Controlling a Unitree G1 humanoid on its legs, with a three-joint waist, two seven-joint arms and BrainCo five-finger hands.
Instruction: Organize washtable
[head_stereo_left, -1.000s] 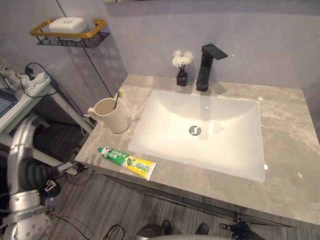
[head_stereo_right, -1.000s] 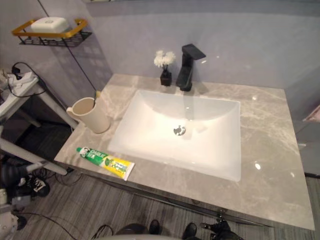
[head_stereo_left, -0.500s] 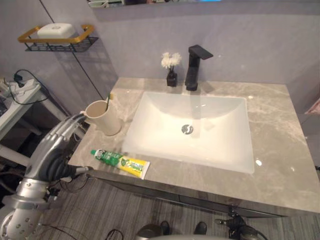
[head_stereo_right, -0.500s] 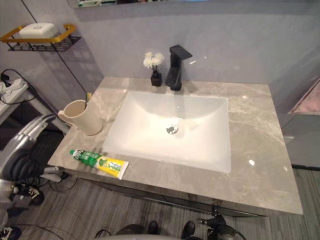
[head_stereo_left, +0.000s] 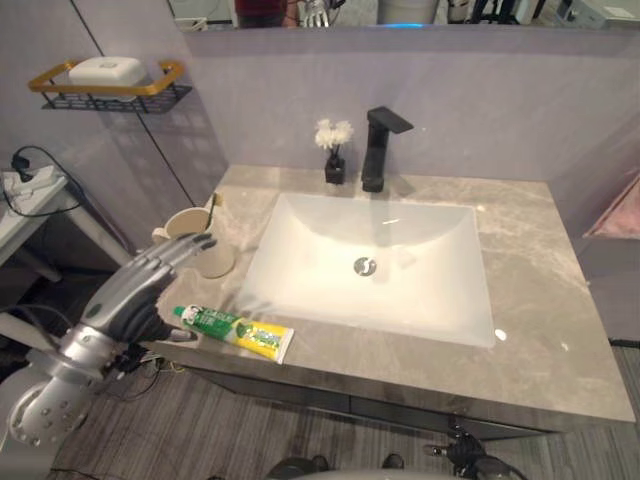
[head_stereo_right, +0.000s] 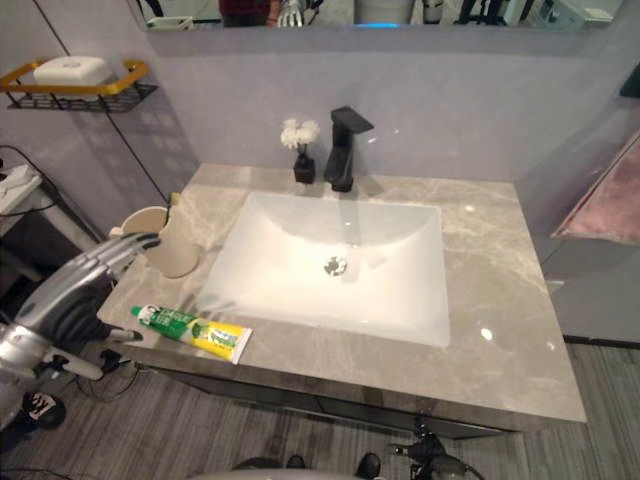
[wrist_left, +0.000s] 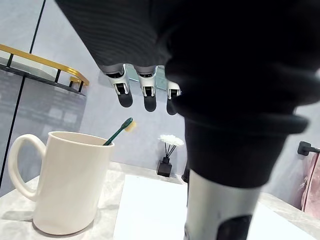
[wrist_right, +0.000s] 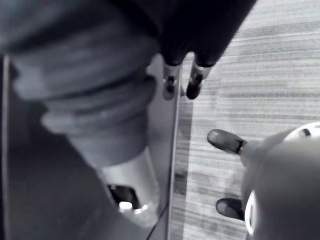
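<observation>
Bench (head_stereo_left: 560, 330): grey marbled top with a white sink (head_stereo_left: 300, 250) sunk into it.
Mug (wrist_left: 70, 180): cream, upright at the bench's left end, just beside the sink, handle turned away from the sink; a green toothbrush (wrist_left: 118, 131) leans inside it.
Tube (head_stereo_left: 232, 332): green and yellow toothpaste, lying flat along the front edge, near the mug and apart from it, cap end toward the bench's left edge.
Left hand (head_stereo_left: 135, 295): reaches in over the bench's left end; its fingers (wrist_left: 124, 97) are straight and spread, holding nothing. The tips hang over the mug's rim, and the wrist view shows a gap between them.
Right hand (wrist_right: 194, 82): hangs low beside the bench edge above the striped floor (wrist_right: 250, 75), fingers loosely straight and empty.
Around: a black tap (head_stereo_left: 378, 148) stands behind the sink, a small dark vase (head_stereo_left: 334, 152) of white flowers just beside it. A wall shelf (head_stereo_left: 150, 98) with a gold rail carries a white soap (head_stereo_left: 108, 70). A side table (head_stereo_left: 35, 205) stands off the bench's left end.
In the way: nothing lies between the left fingers and the mug.
Hidden: from the head, the left fingers cover the mug's near side. The mirror (head_stereo_left: 400, 12) is cut off at the top, and a pink thing (head_stereo_left: 615, 210) at the right edge is cut off, too little to name.
</observation>
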